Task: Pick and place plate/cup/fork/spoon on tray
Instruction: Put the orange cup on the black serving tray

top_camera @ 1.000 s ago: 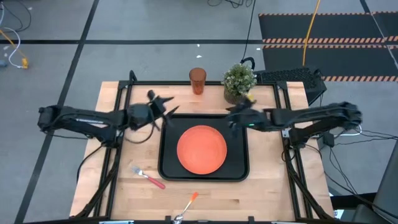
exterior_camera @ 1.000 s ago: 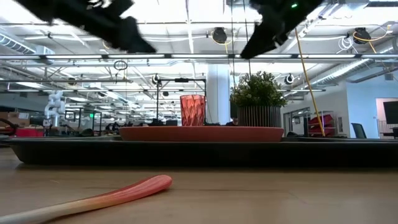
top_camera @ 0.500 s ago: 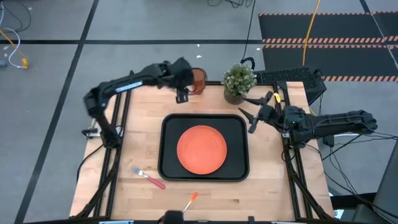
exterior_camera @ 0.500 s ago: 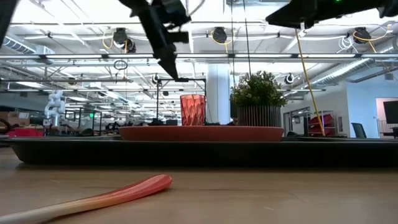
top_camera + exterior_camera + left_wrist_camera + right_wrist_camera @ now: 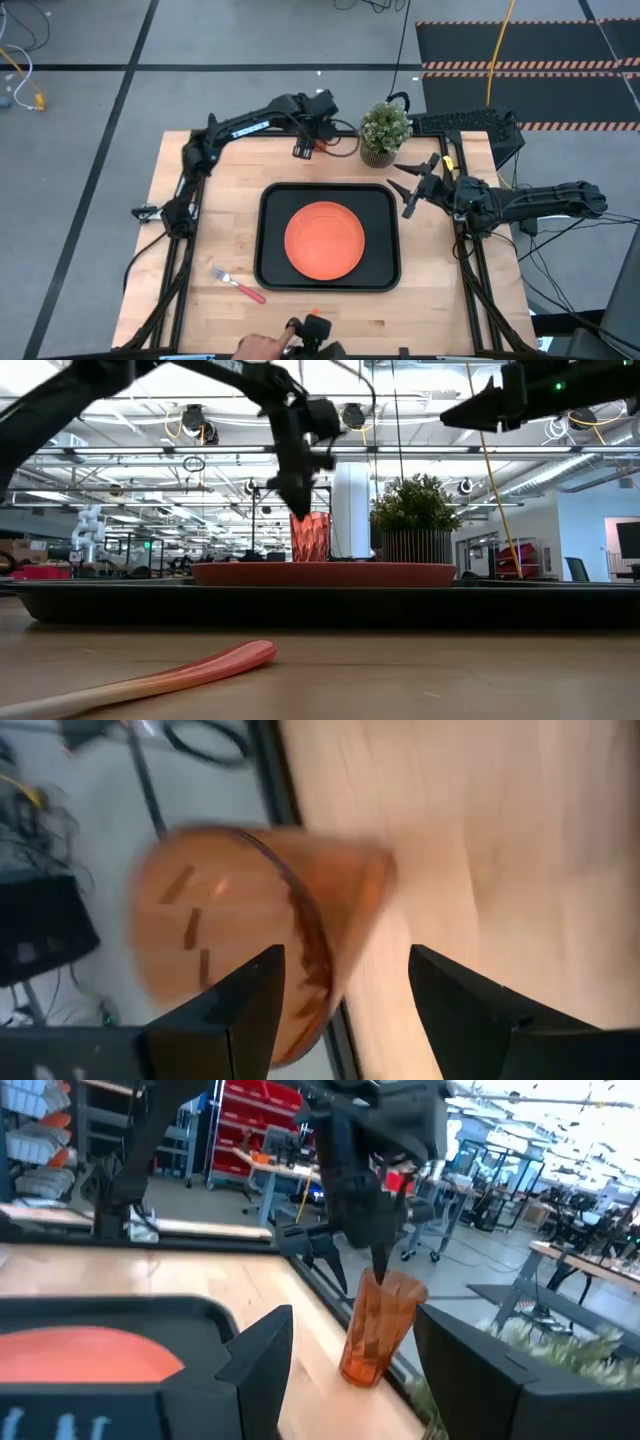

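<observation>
Hovering L gripper (image 5: pixel 318 140) over cup (image 5: pixel 381 1328) | jaws open | plate (image 5: pixel 324 240) on tray (image 5: pixel 270 265)

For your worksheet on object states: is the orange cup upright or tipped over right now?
Upright. The cup stands on its base at the table's far edge, open rim up, with the left gripper just above it, fingers open.
</observation>
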